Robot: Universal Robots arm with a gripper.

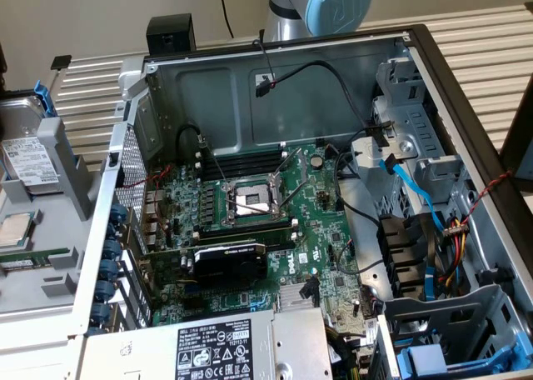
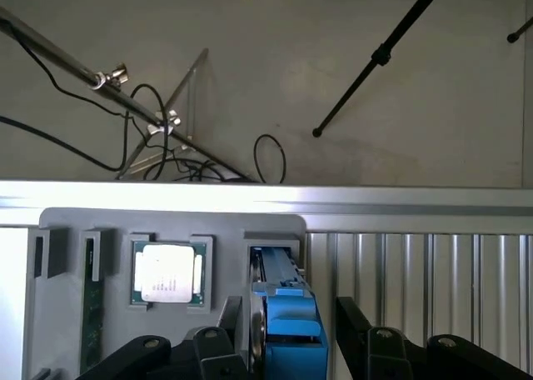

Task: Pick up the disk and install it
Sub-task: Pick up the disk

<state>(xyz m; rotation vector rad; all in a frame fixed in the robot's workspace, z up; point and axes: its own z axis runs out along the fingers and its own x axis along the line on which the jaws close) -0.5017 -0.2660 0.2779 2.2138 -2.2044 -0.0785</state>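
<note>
The disk (image 1: 29, 159) is a silver drive with a white label and a blue carrier. It stands in a slot of the grey holder tray (image 1: 62, 172) at the exterior view's left. In the wrist view I see the disk (image 2: 283, 313) edge-on, blue carrier toward the camera. My gripper (image 2: 291, 347) is open and straddles it, with one black finger (image 2: 229, 347) close against one side and the other finger (image 2: 356, 334) a small gap off the other side. Nothing is lifted.
A square CPU chip (image 2: 169, 272) and a memory stick (image 2: 93, 313) sit in neighbouring tray slots. The open computer case (image 1: 275, 188) holds the motherboard, the drive cage (image 1: 416, 155) at the exterior view's right and the power supply (image 1: 225, 347) in front. Stand legs and cables lie beyond the table.
</note>
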